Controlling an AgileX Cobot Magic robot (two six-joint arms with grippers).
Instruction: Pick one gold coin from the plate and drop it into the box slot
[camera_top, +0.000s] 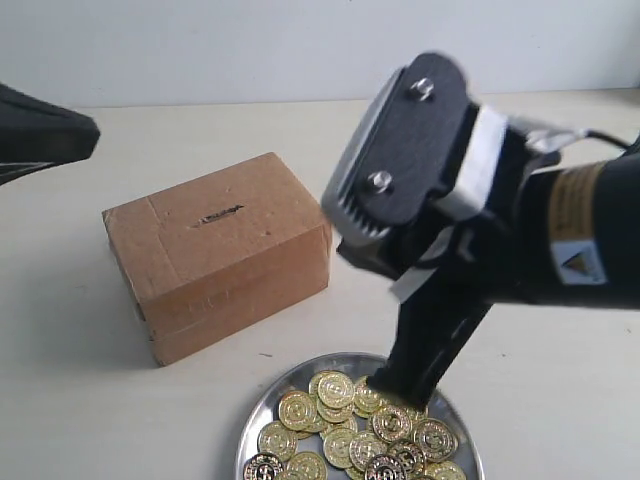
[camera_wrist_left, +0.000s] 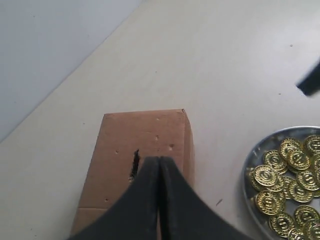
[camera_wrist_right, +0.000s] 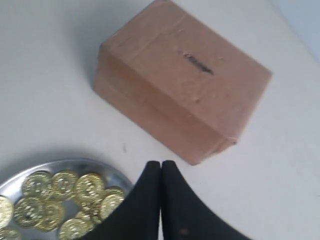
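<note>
The brown cardboard box (camera_top: 215, 250) stands left of centre, its dark slot (camera_top: 219, 214) on the top face. In front of it lies the silver plate (camera_top: 262, 425) with several gold coins (camera_top: 336, 389) heaped on it. My right gripper (camera_top: 385, 388) hangs high over the table, fingers pressed together with nothing visible between them (camera_wrist_right: 161, 164). The left gripper (camera_wrist_left: 159, 160) is shut and empty, held high to the left of the box (camera_wrist_left: 150, 135). The right wrist view also shows the box (camera_wrist_right: 180, 80), slot (camera_wrist_right: 196, 63), plate (camera_wrist_right: 60, 165) and coins (camera_wrist_right: 90, 186).
The pale table (camera_top: 560, 380) runs back to a white wall (camera_top: 250, 45). The left arm's dark body (camera_top: 40, 135) enters at the left edge. The right arm's bulky wrist (camera_top: 470, 190) fills the upper right.
</note>
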